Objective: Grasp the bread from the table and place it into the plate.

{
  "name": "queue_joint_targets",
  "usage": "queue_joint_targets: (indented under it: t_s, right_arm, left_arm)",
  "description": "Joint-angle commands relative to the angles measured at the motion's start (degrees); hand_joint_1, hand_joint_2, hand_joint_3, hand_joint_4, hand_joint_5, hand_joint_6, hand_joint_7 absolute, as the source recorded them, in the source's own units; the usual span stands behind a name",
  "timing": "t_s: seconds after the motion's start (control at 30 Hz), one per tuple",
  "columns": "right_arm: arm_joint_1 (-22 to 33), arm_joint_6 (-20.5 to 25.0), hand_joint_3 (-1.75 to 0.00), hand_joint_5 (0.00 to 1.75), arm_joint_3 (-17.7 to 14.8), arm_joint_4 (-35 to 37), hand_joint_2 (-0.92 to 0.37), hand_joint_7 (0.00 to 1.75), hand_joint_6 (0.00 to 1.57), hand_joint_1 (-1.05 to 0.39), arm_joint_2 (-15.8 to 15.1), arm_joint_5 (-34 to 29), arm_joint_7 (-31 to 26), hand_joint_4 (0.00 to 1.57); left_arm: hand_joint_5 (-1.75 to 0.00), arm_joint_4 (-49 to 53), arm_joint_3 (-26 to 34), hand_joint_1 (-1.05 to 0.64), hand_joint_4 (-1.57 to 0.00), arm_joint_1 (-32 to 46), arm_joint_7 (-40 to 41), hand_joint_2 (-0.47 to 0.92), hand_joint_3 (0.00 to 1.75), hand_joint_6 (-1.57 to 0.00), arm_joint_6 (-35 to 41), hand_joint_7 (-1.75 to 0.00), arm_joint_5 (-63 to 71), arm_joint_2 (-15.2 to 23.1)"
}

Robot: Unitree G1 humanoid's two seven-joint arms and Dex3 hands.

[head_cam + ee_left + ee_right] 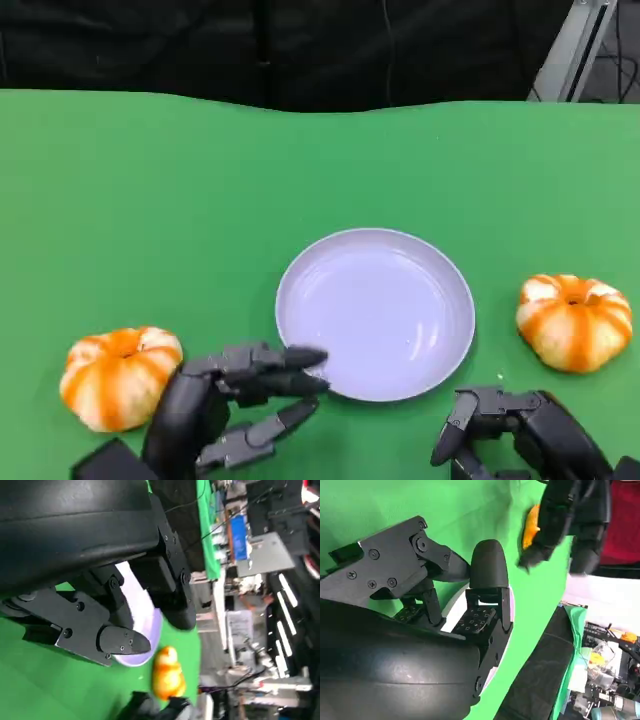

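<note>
Two round orange-and-white breads lie on the green table: one (120,375) at the near left, one (574,320) at the right. Between them sits the pale lilac plate (375,310) with nothing in it. My left hand (235,405) hovers just right of the left bread, fingers spread toward the plate's near-left rim and holding nothing. My right hand (520,430) is low at the near right, below the right bread and apart from it, fingers closed and empty. The left wrist view shows the plate (150,625) and the right bread (167,672) beyond my fingers (122,641).
The green table (150,200) stretches wide behind the plate to a dark backdrop. A metal frame (580,45) stands at the far right corner. In the right wrist view my left hand (570,520) is beside the left bread (531,525).
</note>
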Motion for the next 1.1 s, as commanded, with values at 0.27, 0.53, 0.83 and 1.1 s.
queue_joint_targets:
  t_s: [0.27, 0.53, 0.83, 1.1]
  right_arm:
    - [-0.17, 0.11, -0.93, 1.48, -0.62, 0.14, -0.64, 1.14, 0.85, -0.14, -1.02, 0.24, -0.15, 0.81]
    - [-0.35, -0.60, -0.93, 1.47, -0.69, 0.76, -0.63, 1.14, 0.86, -0.13, -0.91, 0.47, -0.02, 0.81]
    - [-0.39, -0.33, -0.93, 1.47, -0.63, 0.54, -0.63, 1.13, 0.86, -0.13, -0.93, 0.41, -0.01, 0.82]
    - [-0.34, -0.31, -0.92, 1.47, -0.70, 0.79, -0.64, 1.12, 0.86, -0.14, -0.95, 0.69, 0.28, 0.82]
  left_arm:
    - [0.00, -6.04, 0.20, -0.17, -0.78, 2.23, -4.36, 0.92, 0.07, -0.66, 6.17, 0.00, -5.79, 0.26]
    - [0.00, -7.13, 1.04, -0.54, -0.58, 2.02, -6.24, 0.92, 0.16, -0.45, 6.88, 0.00, -7.37, 0.55]
    - [0.00, -9.95, 2.29, -0.63, -0.43, 2.32, -5.93, 0.92, 0.20, -0.36, 7.92, 0.00, -7.84, 0.98]
    - [0.00, -12.17, 5.48, -0.73, -0.31, 2.07, -4.37, 0.92, 0.27, -0.30, 7.71, 0.00, -7.49, 2.23]
